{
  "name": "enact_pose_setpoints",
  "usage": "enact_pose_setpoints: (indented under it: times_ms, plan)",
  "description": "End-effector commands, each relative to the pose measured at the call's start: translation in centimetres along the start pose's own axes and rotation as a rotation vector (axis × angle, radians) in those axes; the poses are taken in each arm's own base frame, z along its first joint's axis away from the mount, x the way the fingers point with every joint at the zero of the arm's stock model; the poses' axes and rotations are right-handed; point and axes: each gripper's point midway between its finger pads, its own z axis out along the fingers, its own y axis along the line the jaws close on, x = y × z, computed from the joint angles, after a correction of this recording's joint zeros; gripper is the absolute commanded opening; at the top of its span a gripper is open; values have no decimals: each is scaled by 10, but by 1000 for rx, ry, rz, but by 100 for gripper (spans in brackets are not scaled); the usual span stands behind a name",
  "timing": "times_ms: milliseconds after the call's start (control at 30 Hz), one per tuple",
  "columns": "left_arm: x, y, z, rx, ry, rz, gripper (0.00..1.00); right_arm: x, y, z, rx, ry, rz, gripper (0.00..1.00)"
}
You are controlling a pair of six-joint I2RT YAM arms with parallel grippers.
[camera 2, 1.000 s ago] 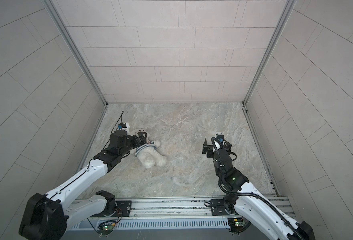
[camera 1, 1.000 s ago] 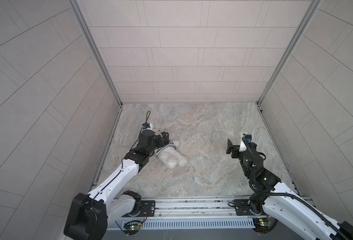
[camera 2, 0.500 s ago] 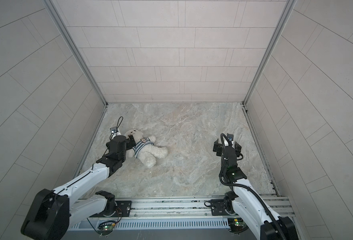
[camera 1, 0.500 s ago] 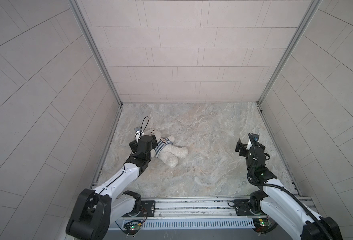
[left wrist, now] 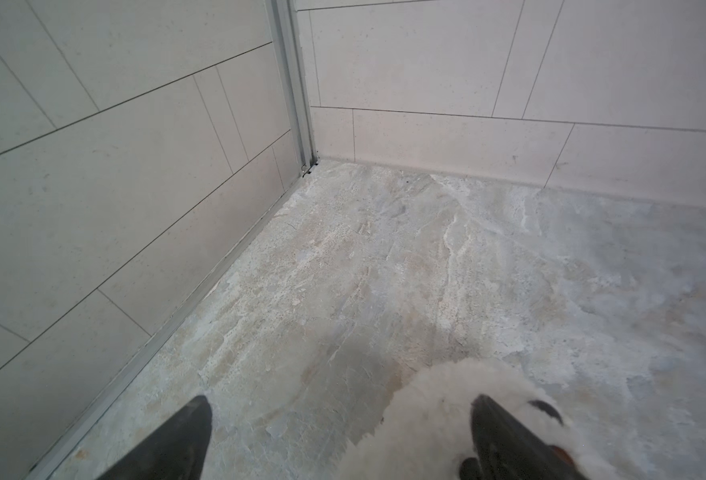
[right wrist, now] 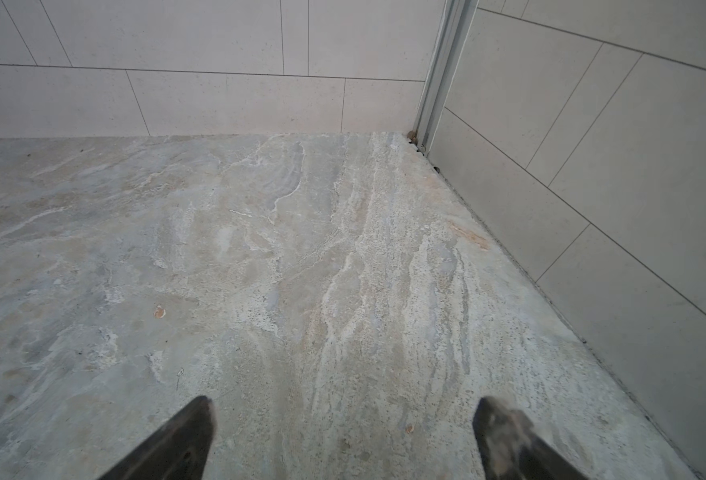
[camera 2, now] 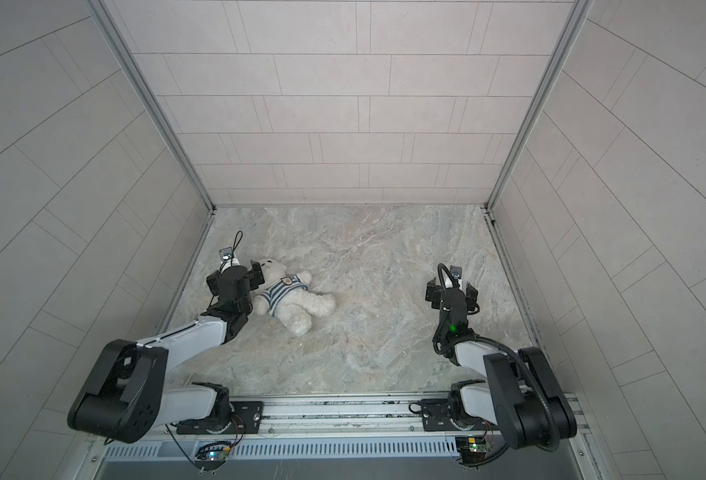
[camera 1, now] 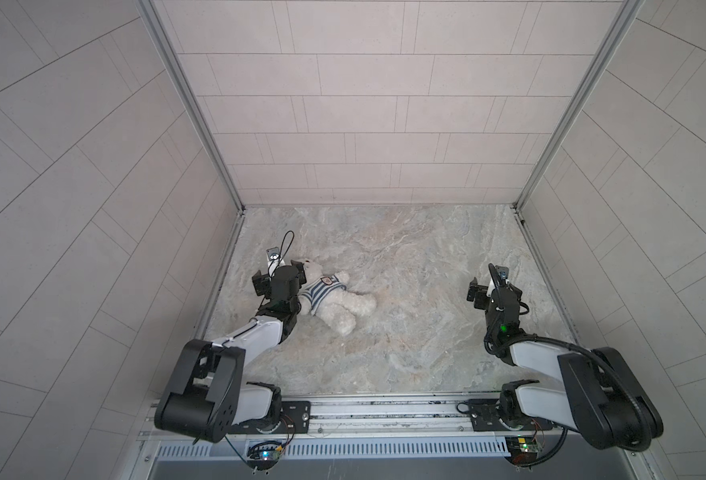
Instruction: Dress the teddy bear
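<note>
**Teddy bear (camera 1: 338, 305) lies in its striped shirt; both grippers spread**

In both top views the Teddy bear (camera 2: 297, 307) lies flat on the marbled tabletop (camera 1: 405, 257), at about 9 o'clock from the tabletop's middle. Its head points toward 10 o'clock and its legs toward 4 o'clock. A blue-and-white striped shirt (camera 1: 321, 292) (camera 2: 279, 293) covers its torso, with a small badge (camera 2: 286, 281) on the chest. The head, the arm at 2 o'clock and both legs show bare cream fur.

The left gripper (camera 1: 279, 276) (camera 2: 234, 275) sits at 9 o'clock from the bear's head, its jaws spread wide and pinching nothing. In the left wrist view, 1 of the left gripper's (left wrist: 340, 402) 2 fingers (left wrist: 505, 436) lies across the fluffy head (left wrist: 434, 415), and the other is over bare tabletop. Whether that finger presses the fur or only hangs above it, I cannot tell.

The right gripper (camera 1: 495, 291) (camera 2: 451, 291) is well apart from the bear, at 3 o'clock from the tabletop's middle. In the right wrist view the right gripper (right wrist: 345, 401) has its jaws spread wide over bare marble, holding nothing.

Pale tiled walls (camera 1: 363, 104) close the tabletop at 9, 12 and 3 o'clock.
</note>
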Motion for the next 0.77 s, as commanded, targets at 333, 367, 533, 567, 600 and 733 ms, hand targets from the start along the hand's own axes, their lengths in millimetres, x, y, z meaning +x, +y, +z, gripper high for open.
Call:
enact_pose_setpoints:
  times_ms: [333, 367, 533, 567, 600, 733]
  plan:
    - [0, -22, 11, 188, -101, 20, 100, -10, 1, 27, -29, -125, 32, 100]
    - [-1, -22, 10, 187, -104, 22, 100, -9, 1, 29, -32, -114, 32, 99]
    - [0, -23, 11, 186, -102, 26, 100, -9, 12, 41, -70, -62, 0, 95]
    - [0, -24, 11, 187, -99, 28, 100, -9, 14, 43, -74, -57, -4, 95]
    - [0, -24, 12, 187, -97, 29, 100, -9, 14, 43, -75, -52, -5, 95]
    - [0, -24, 11, 188, -100, 28, 100, -9, 14, 42, -75, -57, -4, 96]
